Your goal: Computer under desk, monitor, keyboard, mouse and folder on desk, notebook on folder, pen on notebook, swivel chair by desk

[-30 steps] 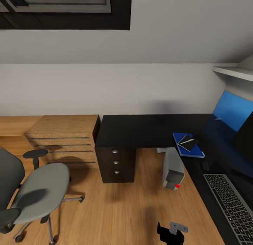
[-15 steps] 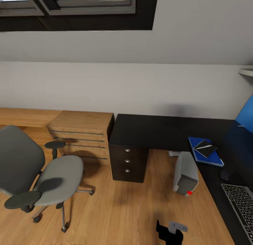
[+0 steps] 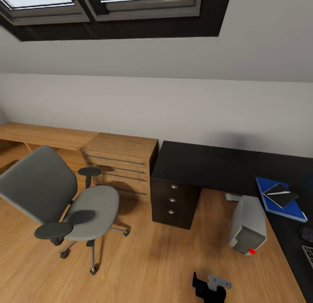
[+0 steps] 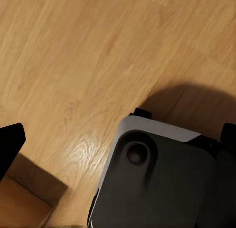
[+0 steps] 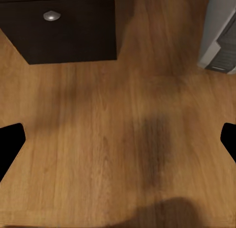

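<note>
Right hand (image 5: 118,134), fingers wide apart, hangs empty, swivel chair (image 3: 65,203) well apart.

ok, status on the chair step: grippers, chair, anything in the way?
Right gripper open, empty, over bare floor. Left gripper: open, empty. Swivel chair stands on open floor, apart from the desk, seat empty. Wooden drawer cabinet sits between them.

We see our right gripper (image 5: 118,139) from its wrist camera with the two black fingertips (image 5: 11,144) at opposite edges of the picture, set wide apart — nothing between them — pointing down. Our left gripper (image 4: 118,139) likewise has its dark fingertips (image 4: 10,144) spread to either edge, over our own grey-and-black base. In the head view a black-and-grey piece of our body (image 3: 211,286) sits low — which part, we cannot tell.
</note>
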Controlling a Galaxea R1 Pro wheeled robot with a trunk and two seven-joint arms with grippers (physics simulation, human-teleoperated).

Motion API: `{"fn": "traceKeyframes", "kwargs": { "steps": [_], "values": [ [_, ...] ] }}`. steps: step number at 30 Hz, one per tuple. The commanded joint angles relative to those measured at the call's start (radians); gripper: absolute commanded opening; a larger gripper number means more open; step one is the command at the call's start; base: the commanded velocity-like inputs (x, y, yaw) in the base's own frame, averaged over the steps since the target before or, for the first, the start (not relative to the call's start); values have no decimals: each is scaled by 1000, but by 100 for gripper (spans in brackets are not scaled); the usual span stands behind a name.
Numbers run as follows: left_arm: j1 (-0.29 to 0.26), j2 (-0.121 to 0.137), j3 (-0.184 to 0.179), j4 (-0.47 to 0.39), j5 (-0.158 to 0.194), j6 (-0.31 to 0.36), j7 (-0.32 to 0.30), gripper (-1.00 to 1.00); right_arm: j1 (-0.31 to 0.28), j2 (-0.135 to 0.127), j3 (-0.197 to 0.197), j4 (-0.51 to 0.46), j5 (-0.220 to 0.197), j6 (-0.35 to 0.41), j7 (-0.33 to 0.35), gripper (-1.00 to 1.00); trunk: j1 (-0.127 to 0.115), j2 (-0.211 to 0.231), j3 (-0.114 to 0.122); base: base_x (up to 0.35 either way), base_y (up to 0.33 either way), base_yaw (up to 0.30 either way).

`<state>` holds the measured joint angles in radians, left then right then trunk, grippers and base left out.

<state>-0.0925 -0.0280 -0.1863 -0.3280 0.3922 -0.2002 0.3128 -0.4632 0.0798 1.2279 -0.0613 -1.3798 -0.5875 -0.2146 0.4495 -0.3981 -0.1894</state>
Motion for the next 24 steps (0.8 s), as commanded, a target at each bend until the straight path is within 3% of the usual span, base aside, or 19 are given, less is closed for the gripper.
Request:
{"fn": "traceKeyframes", "kwargs": {
  "steps": [1, 7, 13, 20, 24],
  "values": [
    [-1, 0, -9, 1, 8, -4, 6, 100, 0, 0, 8, -1, -2, -2, -9, 100, 1, -2, -2, 0, 0, 282],
    [-1, 0, -8, 3, 8, -6, 6, 100, 2, 4, 8, 0, 1, -4, -9, 100, 1, -2, -2, 0, 0, 283],
    [-1, 0, -8, 3, 8, -8, 6, 100, 13, 4, 8, 2, 2, -88, -9, 100, 1, -2, -2, 0, 0, 283],
    [-1, -4, -3, 3, 12, -110, 7, 100, 35, 1, 6, 6, 2, -156, -9, 100, 1, -2, -2, 0, 0, 283],
    [-1, -6, -3, 3, 13, -116, 8, 100, 36, -2, 5, 20, 2, -168, -9, 100, 1, -2, -2, 0, 0, 283]
  ]
}}
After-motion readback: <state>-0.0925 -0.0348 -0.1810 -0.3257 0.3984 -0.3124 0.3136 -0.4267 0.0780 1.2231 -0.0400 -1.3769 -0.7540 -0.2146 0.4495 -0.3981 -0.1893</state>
